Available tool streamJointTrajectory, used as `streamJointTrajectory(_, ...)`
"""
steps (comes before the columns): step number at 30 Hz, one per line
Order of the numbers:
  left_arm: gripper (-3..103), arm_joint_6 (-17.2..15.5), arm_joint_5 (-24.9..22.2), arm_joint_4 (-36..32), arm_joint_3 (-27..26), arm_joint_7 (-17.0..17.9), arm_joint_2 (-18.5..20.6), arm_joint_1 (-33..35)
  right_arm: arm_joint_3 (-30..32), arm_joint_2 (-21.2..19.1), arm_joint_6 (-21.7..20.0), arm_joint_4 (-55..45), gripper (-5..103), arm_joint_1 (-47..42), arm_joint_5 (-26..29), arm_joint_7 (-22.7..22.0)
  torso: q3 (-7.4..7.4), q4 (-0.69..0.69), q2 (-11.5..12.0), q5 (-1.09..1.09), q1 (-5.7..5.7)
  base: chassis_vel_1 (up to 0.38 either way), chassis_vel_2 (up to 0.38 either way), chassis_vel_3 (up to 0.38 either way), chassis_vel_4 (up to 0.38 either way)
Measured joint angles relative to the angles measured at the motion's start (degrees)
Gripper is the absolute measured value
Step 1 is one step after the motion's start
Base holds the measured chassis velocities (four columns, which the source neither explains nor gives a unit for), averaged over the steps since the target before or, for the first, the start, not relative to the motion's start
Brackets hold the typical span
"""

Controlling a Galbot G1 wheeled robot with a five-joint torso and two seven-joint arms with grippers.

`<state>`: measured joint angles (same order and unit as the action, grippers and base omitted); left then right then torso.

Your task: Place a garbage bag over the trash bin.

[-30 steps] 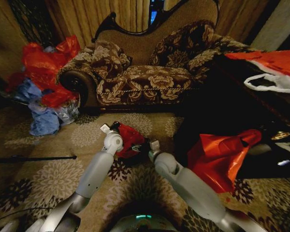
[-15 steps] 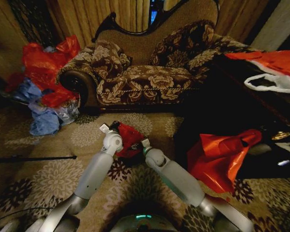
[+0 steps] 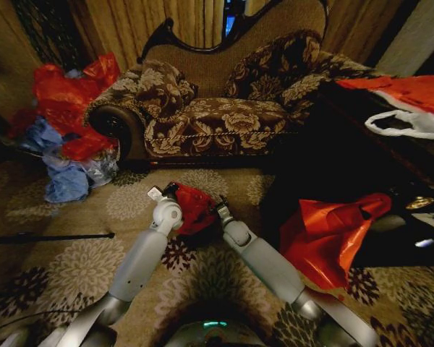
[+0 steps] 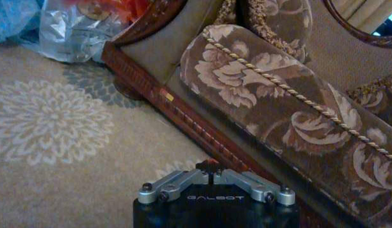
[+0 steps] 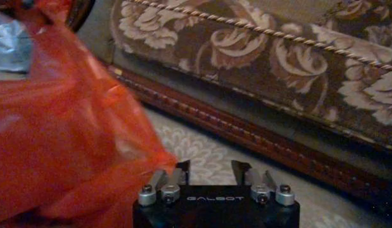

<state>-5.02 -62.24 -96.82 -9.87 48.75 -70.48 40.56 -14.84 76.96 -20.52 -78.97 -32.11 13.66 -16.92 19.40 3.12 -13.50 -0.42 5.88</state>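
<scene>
Two arms reach forward over the patterned carpet (image 3: 72,267) in front of the sofa (image 3: 224,123), meeting at the garbage bag (image 3: 194,208). The left gripper (image 3: 165,192) sits at the bag's far-left corner; in the left wrist view its fingers (image 4: 212,167) are pressed together, with a bit of red plastic visible at their tips, so it looks clenched on the bag. The right gripper (image 5: 208,167) has its jaws parted, with the red bag (image 5: 62,142) billowing just beside it and brushing one finger. The crumpled bag hangs from the left gripper, between the two grippers, and the trash bin cannot be made out beneath it. A heap of red and blue bags (image 3: 61,137) lies beside the sofa's arm.
</scene>
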Motion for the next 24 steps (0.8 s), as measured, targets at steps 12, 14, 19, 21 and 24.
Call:
streamJointTrajectory(12, 0, -0.03, -0.9, -1.61, -1.02, -0.04, 0.77, 1.6, 1.13, -5.44, -6.19, -10.66, 4, -0.11, 10.29, -1.2, -0.01, 0.01, 0.0, -0.01, -0.01, 0.0, 0.0, 0.0, 0.0)
streamJointTrajectory(14, 0, -0.03, -0.9, -1.47, -1.03, -0.09, 0.7, 1.63, 0.15, -6.43, -7.82, -13.7, 4, -0.78, 13.81, -2.11, -0.01, 0.02, 0.0, -0.01, -0.01, 0.0, 0.0, 0.0, 0.0)
streamJointTrajectory(19, 0, -0.01, -0.8, -0.86, -1.01, -0.42, 0.57, 1.55, -2.15, -5.23, -13.06, -20.7, 25, -1.68, 33.18, -12.79, -0.01, -0.01, 0.0, 0.0, -0.01, 0.0, 0.0, 0.0, 0.0)
streamJointTrajectory(21, 0, -0.01, -0.95, -0.85, -0.89, -0.48, 0.67, 1.38, -2.54, -4.59, -15.93, -21.42, 36, -1.68, 35.97, -13.76, -0.01, -0.04, 0.0, 0.0, -0.01, 0.0, 0.0, 0.0, 0.0)
streamJointTrajectory(24, 0, -0.01, -1.11, -0.84, -0.84, -0.72, 0.7, 1.2, -3.37, -4.72, -16.89, -21.52, 41, -1.73, 34.52, -13.04, -0.01, 0.0, 0.0, 0.0, -0.01, 0.0, 0.0, 0.0, 0.0)
